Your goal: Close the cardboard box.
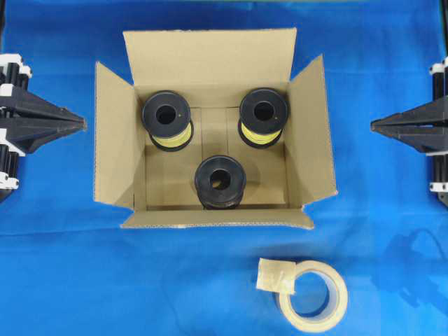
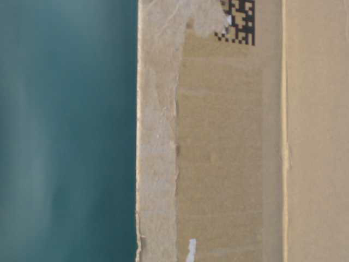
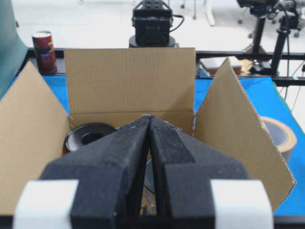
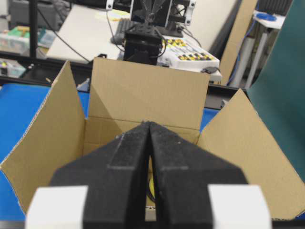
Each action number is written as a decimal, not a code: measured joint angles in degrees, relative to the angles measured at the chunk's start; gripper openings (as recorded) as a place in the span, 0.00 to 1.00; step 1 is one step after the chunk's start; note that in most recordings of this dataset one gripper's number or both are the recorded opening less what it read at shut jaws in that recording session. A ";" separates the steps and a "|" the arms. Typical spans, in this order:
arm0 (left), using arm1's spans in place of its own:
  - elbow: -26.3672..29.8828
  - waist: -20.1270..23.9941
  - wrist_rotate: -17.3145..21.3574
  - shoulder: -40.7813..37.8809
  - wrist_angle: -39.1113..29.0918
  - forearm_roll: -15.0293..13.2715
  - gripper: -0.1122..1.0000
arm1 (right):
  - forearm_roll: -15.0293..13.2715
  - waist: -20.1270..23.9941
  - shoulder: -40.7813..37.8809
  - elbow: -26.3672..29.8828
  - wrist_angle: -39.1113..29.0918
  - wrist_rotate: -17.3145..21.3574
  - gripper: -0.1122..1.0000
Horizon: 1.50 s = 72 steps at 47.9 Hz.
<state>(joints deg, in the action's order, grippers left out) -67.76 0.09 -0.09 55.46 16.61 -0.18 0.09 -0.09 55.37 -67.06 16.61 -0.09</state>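
Observation:
The cardboard box (image 1: 210, 56) stands open at the table's middle, all four flaps standing up or out. Three black spools lie inside: two with yellow wire at the back (image 1: 166, 115) (image 1: 263, 112), one at the front (image 1: 219, 180). My left gripper (image 1: 84, 124) is shut and empty, left of the box and apart from its left flap. My right gripper (image 1: 372, 126) is shut and empty, right of the box. The left wrist view has the shut tips (image 3: 148, 118) facing the box (image 3: 128, 81). The right wrist view has them (image 4: 149, 124) facing the box (image 4: 147, 90).
A roll of beige tape (image 1: 313, 296) lies on the blue cloth (image 1: 70, 280) in front of the box, right of centre. The table-level view is filled by the box's side (image 2: 229, 136) with a printed code mark (image 2: 240, 22). A red can (image 3: 45, 51) stands beyond the table.

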 measured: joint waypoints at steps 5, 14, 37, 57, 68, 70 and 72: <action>-0.09 -0.09 0.18 1.32 -4.31 -1.14 0.12 | 0.00 0.00 0.00 0.00 -1.49 0.18 0.11; -0.62 0.18 0.26 5.10 -13.36 -1.58 0.12 | 0.97 -1.32 0.70 -0.35 -8.70 0.35 0.11; -12.48 3.34 -1.93 2.02 -11.43 -1.93 0.12 | 5.27 -2.46 -11.60 -9.05 -2.02 0.44 0.11; -10.55 2.99 -1.67 -9.23 1.58 -1.93 0.12 | 5.45 -2.55 -21.80 -4.83 6.77 -0.09 0.11; -2.55 2.99 -0.97 -21.62 3.87 -1.93 0.12 | 4.83 -2.55 -30.23 2.55 7.91 -0.62 0.11; -0.88 2.99 -0.97 -24.17 4.13 -1.93 0.12 | 4.75 -2.46 -31.99 4.22 8.35 -0.62 0.11; 0.70 3.08 -0.97 -26.63 4.39 -2.02 0.12 | 4.83 -2.46 -33.57 5.36 8.70 -0.62 0.11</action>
<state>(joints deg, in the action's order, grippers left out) -67.06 3.16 -1.05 28.83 21.01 -2.20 4.92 -2.55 21.80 -61.70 25.31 -0.70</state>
